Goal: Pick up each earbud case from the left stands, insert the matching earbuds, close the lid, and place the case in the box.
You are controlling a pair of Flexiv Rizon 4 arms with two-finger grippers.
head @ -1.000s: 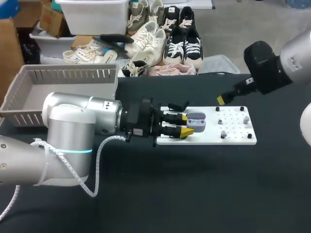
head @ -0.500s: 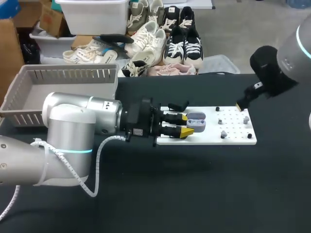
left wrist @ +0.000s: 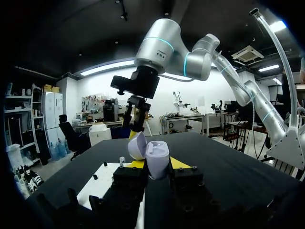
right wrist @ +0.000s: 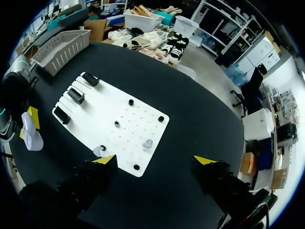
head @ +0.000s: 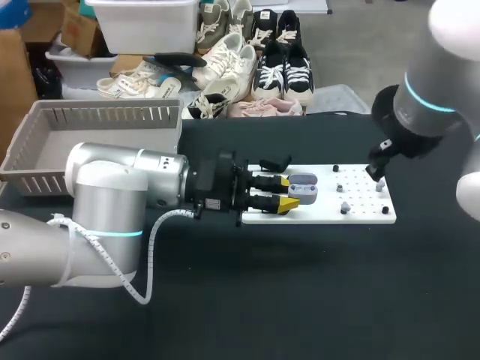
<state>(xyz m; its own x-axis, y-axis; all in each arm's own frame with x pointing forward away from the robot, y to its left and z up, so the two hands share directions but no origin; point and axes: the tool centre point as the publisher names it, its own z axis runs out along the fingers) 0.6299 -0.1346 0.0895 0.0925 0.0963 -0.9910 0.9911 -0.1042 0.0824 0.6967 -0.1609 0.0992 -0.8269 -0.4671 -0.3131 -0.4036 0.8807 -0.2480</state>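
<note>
Left gripper (head: 283,193): clamped on the case (head: 302,189), lid open, held over the board (head: 322,216). Right gripper (right wrist: 155,160): fingers apart, above the earbuds (right wrist: 148,143) on the board. Step judged: earbud pickup; next, lower onto one and close.

My head camera looks down from above and behind, taking in the whole black table (head: 300,300). My left wrist camera sits low, close behind the open pale-lilac plastic earbud case (left wrist: 157,160), facing right along the table. My right wrist camera looks steeply down on the flat white perforated board (right wrist: 112,126), which all three views share.
</note>
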